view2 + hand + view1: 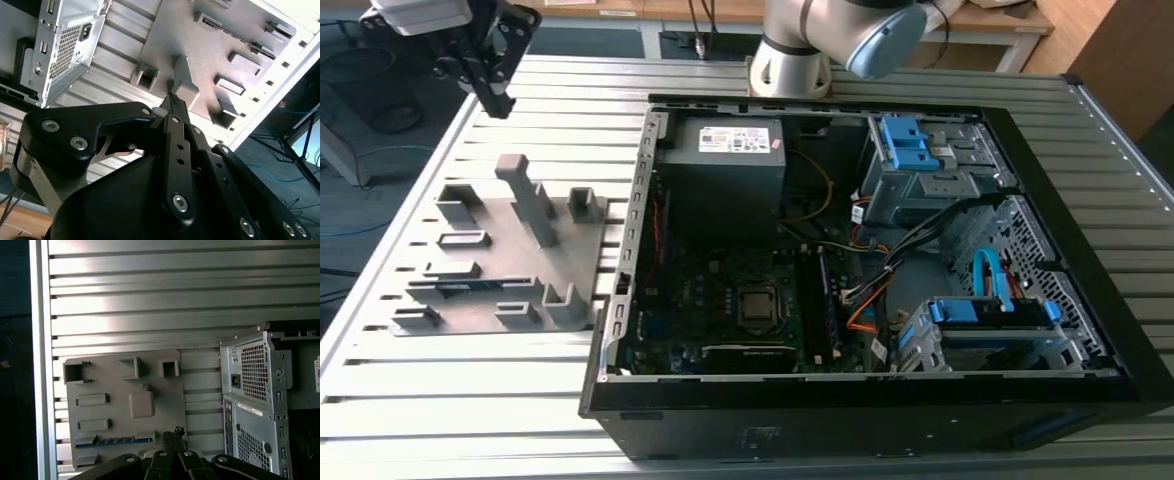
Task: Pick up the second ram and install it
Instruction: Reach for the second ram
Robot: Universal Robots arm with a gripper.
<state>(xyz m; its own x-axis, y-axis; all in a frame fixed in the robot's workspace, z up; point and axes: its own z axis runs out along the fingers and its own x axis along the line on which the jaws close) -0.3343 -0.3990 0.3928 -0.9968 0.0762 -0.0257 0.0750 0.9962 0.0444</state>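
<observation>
We log the arm [787, 62]: silver-grey tube sections with a rounded joint and a light blue cap [883, 45]. The gripper [498, 100] is matte black, joined to a pale grey housing [420, 14]. In the second wrist view we count silver screws [180, 202] set in its flat black bars [178, 150] (recessed heads, several per bar, edges rounded).

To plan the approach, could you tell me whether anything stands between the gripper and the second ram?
Nothing visible does: the gripper hangs raised in open air, and the second ram lies uncovered in its slot on the grey plate.
</observation>
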